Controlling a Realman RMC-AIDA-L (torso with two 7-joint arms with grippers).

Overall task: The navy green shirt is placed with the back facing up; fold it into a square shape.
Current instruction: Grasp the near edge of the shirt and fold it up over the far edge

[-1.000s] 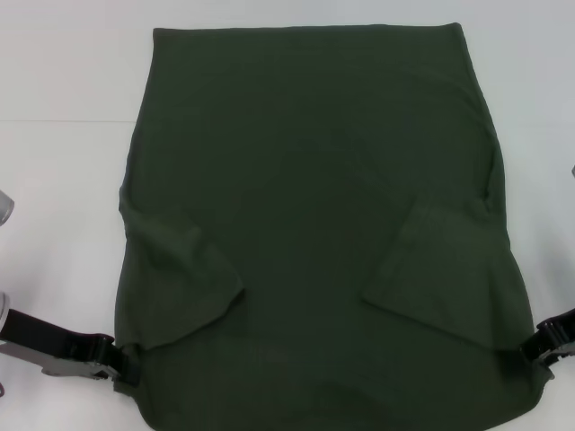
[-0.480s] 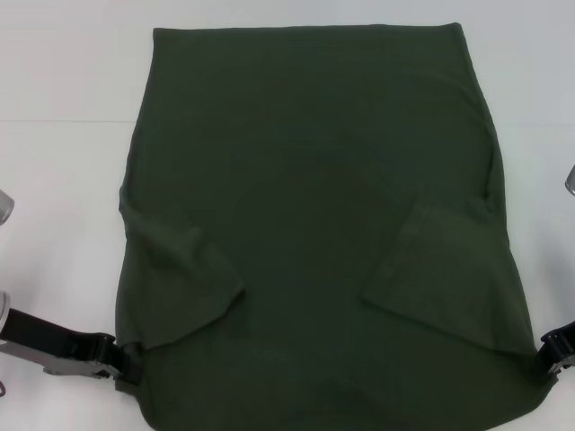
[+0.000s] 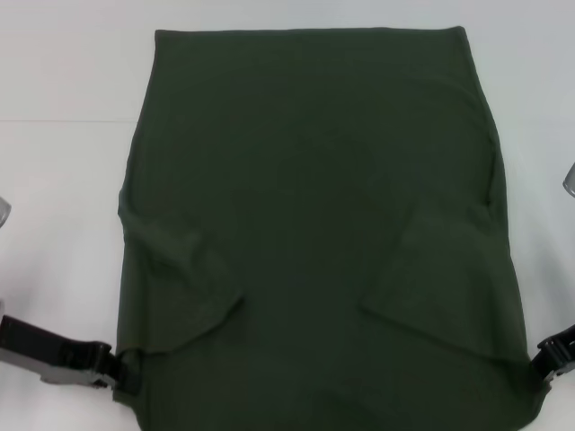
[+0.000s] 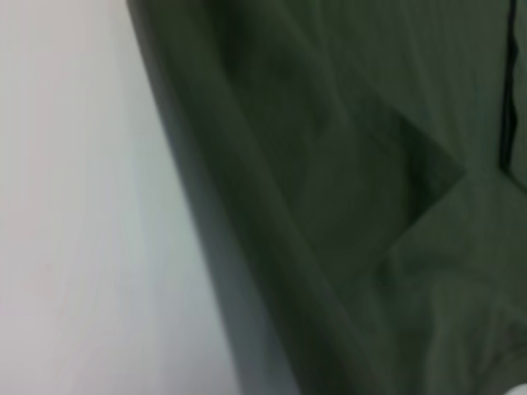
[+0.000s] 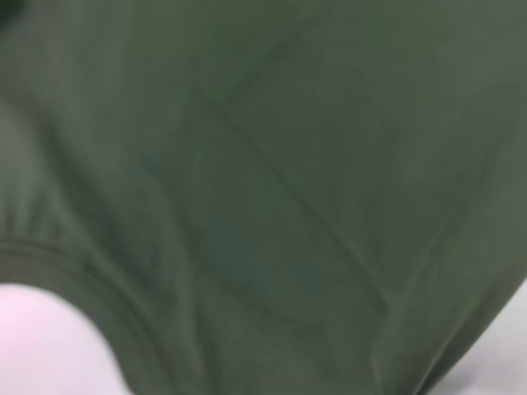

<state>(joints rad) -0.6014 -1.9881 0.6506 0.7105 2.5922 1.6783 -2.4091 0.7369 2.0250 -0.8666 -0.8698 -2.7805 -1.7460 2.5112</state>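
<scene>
We see the navy green shirt [image 3: 314, 206] is a dark olive green all over, with no print, stripes or marks on it. Its folded-in sleeves are the same plain green. The table [image 3: 63, 180] under it is white. The left gripper [image 3: 121, 370] and the right gripper [image 3: 550, 357] are black.

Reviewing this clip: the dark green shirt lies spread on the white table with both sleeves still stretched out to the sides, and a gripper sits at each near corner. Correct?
Not quite. In the head view both sleeves of the navy green shirt are already folded inward onto the body, not stretched out. The rest holds: it lies on the white table, with the left gripper and right gripper at its near corners.
</scene>
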